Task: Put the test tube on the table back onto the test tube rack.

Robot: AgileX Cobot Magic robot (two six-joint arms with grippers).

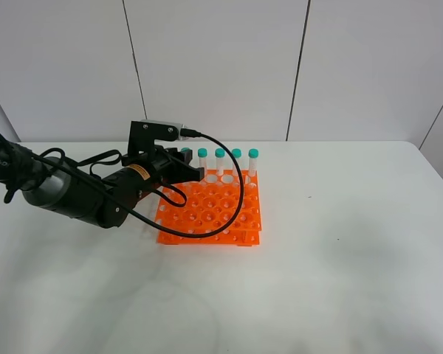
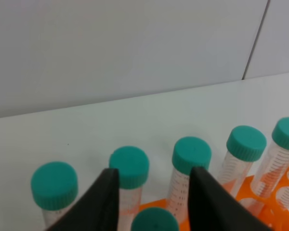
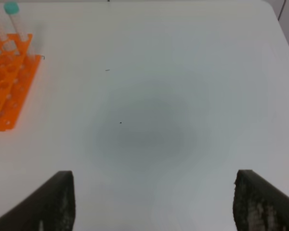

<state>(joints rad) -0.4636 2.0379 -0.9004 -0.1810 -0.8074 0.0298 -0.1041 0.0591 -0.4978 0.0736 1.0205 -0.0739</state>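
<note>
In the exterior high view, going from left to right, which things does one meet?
Left arm → left gripper → test tube rack with teal-capped tubes along its far row → bare white table.

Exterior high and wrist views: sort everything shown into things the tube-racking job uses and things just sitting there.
Job:
test tube rack
test tube between the left pincer's fingers
table

Just there:
other racked tubes
black cable
right pincer, over bare table

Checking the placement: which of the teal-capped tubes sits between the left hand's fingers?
The test tube whose cap shows at the wrist view's lower edge, between the left hand's two dark fingers. The others stand beyond, in the test tube rack's back row.
</note>
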